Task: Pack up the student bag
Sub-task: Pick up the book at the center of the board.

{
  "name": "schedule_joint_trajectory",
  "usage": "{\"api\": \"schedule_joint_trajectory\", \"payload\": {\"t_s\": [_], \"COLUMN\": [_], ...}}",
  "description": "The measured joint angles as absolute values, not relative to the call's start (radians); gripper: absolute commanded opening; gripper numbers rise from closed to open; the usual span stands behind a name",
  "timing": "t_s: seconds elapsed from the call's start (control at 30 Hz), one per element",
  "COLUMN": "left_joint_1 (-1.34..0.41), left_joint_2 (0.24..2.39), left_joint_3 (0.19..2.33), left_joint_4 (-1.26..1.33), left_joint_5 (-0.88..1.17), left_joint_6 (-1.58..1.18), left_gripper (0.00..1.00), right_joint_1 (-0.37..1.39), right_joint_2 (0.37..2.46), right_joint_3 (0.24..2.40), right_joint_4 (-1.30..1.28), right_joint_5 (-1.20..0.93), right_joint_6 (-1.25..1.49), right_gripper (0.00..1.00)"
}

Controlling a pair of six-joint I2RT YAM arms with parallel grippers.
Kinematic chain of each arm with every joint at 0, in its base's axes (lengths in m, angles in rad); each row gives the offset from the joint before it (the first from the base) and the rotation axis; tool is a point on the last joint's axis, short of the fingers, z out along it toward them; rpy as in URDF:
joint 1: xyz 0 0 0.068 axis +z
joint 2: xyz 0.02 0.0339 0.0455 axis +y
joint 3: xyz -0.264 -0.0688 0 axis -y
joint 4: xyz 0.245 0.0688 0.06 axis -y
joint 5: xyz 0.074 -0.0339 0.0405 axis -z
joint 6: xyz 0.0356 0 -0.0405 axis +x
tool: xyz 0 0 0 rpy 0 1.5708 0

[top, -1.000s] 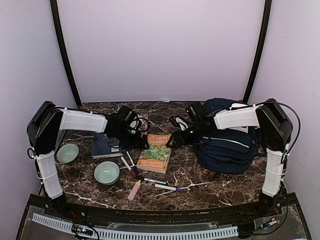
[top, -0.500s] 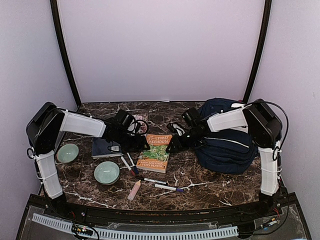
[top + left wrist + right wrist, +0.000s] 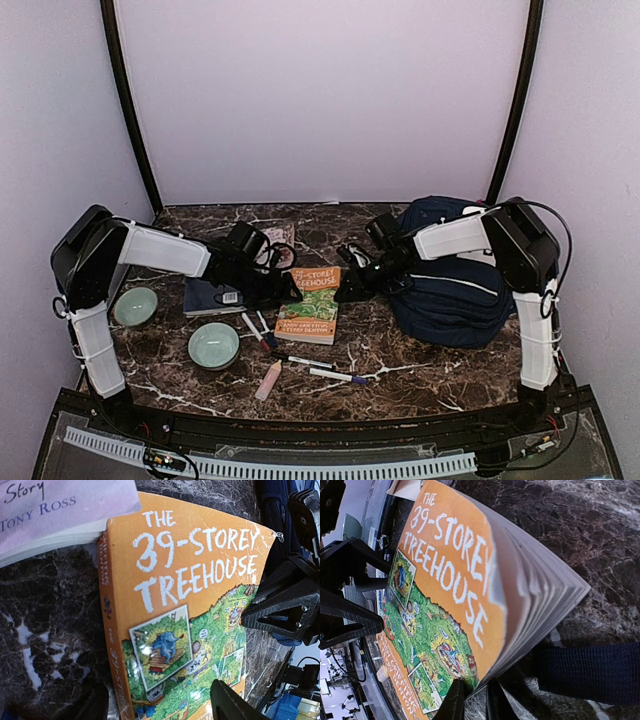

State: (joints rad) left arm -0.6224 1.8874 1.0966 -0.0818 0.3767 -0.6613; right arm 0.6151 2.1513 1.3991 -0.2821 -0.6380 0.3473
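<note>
The Treehouse paperback lies mid-tabletop, the student bag to its right, a closed book and two bowls to its left, markers in front of it

Orange book titled "THE 39-STOREY TREEHOUSE", pale book reading "TONY ROSS"

Your clearest passage is the bare front-right stretch of the dark veined marble table, in front of the large navy-blue fabric backpack. The orange paperback book is boxed in. The left gripper, jaws wide, and a flat navy-blue book crowd its left. The right gripper, pinching its right edge, fills the gap to the backpack. Loose white markers and a pale green ceramic bowl block the near side.
</note>
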Motion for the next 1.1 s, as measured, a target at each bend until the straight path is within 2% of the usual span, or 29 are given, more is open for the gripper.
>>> {"api": "schedule_joint_trajectory", "payload": {"t_s": [0.13, 0.47, 0.93, 1.1], "left_joint_1": [-0.622, -0.616, -0.613, -0.613], "left_joint_2": [1.875, 1.861, 1.861, 1.85], "left_joint_3": [1.076, 0.997, 0.945, 0.931], "left_joint_4": [-0.066, 0.065, 0.192, 0.215], "left_joint_5": [0.386, 0.487, 0.562, 0.564], "left_joint_6": [-0.719, -0.878, -1.044, -1.074], "left_gripper": [0.75, 0.68, 0.49, 0.39], "right_joint_1": [0.606, 0.583, 0.577, 0.576], "right_joint_2": [2.164, 2.208, 2.215, 2.213], "right_joint_3": [1.407, 1.428, 1.429, 1.428], "right_joint_4": [-0.287, -0.284, -0.273, -0.272], "right_joint_5": [-0.664, -0.767, -0.788, -0.788], "right_joint_6": [0.369, 0.383, 0.374, 0.371], "right_gripper": [0.1, 0.09, 0.09, 0.1]}}
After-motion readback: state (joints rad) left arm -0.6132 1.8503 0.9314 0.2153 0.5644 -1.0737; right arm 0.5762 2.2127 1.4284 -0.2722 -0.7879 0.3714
